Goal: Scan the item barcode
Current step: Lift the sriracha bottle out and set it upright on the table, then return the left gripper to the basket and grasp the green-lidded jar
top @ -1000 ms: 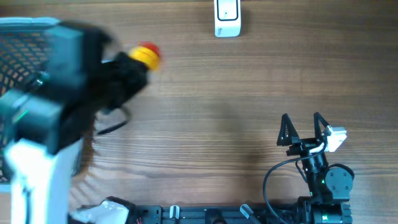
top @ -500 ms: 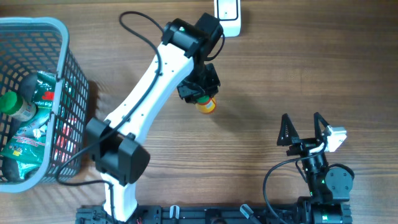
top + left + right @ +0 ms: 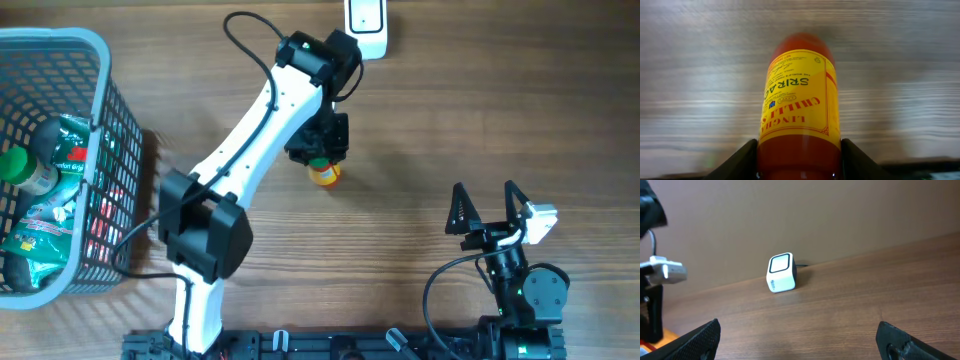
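A red sriracha bottle [image 3: 325,175] with a yellow label [image 3: 799,95] is cap end up in my left gripper [image 3: 318,152], over the middle of the table. In the left wrist view both black fingers [image 3: 742,160] are at the bottle's sides, and the gripper [image 3: 799,145] is opening. Whether the base touches the wood I cannot tell. No barcode shows on the label. The white scanner [image 3: 365,28] stands at the table's far edge, beyond the bottle, also visible from the right wrist [image 3: 782,273]. My right gripper [image 3: 490,205] rests open and empty at the near right [image 3: 797,330].
A grey mesh basket [image 3: 100,60] stands at the far left holding a green-capped bottle [image 3: 25,170] and several packets. The left arm's white link [image 3: 250,130] crosses the table diagonally. A brown wall backs the scanner.
The left arm swung from beside the basket to the table's middle with the bottle, then shifted slightly toward the near edge. The right arm has not moved.
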Motion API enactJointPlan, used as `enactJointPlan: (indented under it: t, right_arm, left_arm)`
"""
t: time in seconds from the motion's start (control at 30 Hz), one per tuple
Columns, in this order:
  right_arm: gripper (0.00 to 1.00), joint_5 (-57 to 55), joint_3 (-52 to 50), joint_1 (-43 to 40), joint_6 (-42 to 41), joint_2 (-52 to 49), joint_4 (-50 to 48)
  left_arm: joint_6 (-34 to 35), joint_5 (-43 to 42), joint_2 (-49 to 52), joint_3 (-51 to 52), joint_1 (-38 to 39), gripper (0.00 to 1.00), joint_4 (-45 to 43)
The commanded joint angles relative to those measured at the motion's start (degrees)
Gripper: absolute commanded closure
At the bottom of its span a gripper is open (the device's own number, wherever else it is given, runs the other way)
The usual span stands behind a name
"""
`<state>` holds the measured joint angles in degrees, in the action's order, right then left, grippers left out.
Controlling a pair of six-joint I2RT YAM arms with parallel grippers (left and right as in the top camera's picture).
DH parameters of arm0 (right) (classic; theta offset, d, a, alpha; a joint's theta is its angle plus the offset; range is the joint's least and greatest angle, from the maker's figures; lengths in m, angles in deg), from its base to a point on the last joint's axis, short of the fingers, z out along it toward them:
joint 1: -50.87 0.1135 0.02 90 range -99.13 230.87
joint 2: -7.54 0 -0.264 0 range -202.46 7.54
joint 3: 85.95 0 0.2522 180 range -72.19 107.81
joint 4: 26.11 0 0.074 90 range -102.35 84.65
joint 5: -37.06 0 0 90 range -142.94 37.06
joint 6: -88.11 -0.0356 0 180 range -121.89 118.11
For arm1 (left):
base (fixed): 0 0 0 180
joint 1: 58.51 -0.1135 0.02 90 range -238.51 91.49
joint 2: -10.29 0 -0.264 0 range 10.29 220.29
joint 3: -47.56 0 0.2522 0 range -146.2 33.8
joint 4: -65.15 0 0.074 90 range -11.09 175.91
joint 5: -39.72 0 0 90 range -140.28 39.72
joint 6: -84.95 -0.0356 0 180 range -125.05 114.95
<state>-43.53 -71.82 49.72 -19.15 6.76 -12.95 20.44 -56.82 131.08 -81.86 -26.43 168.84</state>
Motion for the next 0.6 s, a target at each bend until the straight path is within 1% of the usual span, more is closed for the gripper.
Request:
enactJointPlan:
  t: [0.0,0.03,0.07,0.17,0.2,0.27,0.3,0.33,0.37,0.4,0.47,0.53,0.57]
  right_arm:
    - [0.00,0.9,-0.1,0.4,0.2,0.3,-0.2]
    - [0.00,0.9,-0.1,0.4,0.2,0.3,-0.2]
    - [0.00,0.9,-0.1,0.4,0.2,0.3,-0.2]
    - [0.00,0.9,-0.1,0.4,0.2,0.3,-0.2]
    - [0.00,0.9,-0.1,0.4,0.2,0.3,-0.2]
    - [0.00,0.9,-0.1,0.4,0.2,0.3,-0.2]
    - [0.00,0.9,-0.1,0.4,0.2,0.3,-0.2]
    - [0.00,0.9,-0.1,0.4,0.2,0.3,-0.2]
    - [0.00,0.9,-0.1,0.4,0.2,0.3,-0.2]
    - [0.00,0.9,-0.1,0.4,0.2,0.3,-0.2]
    - [0.00,0.9,-0.1,0.4,0.2,0.3,-0.2]
    - [0.00,0.9,-0.1,0.4,0.2,0.3,-0.2]
    - [0.00,0.9,-0.1,0.4,0.2,0.3,-0.2]
  left_arm:
    - [-4.8,3.3,1.9,-0.5,-0.4,0.53,0.1]
    - [-4.8,3.3,1.9,-0.5,-0.4,0.52,-0.2]
    - [-4.8,3.3,2.0,-0.5,-0.4,0.50,-0.7]
    - [-5.8,3.2,2.0,-0.6,-0.4,0.32,-1.0]
    - [-5.8,3.2,2.0,-0.6,-0.4,0.28,-0.8]
    - [-5.8,3.2,1.9,-0.6,-0.4,0.24,-0.7]
    - [-5.8,3.3,1.9,-0.6,-0.5,0.18,-0.7]
    - [-5.8,3.5,1.9,-0.7,-0.5,0.14,-0.7]
    - [-5.8,5.0,1.9,-1.9,-0.6,0.04,0.2]
    - [-5.8,6.1,1.9,-3.2,-0.8,0.00,1.1]
    - [-5.6,7.7,1.7,-7.5,-1.4,0.00,3.6]
    - [-5.6,9.0,1.2,-14.5,-2.4,0.00,6.6]
    - [-5.5,9.5,0.6,-17.6,-2.9,0.00,6.6]
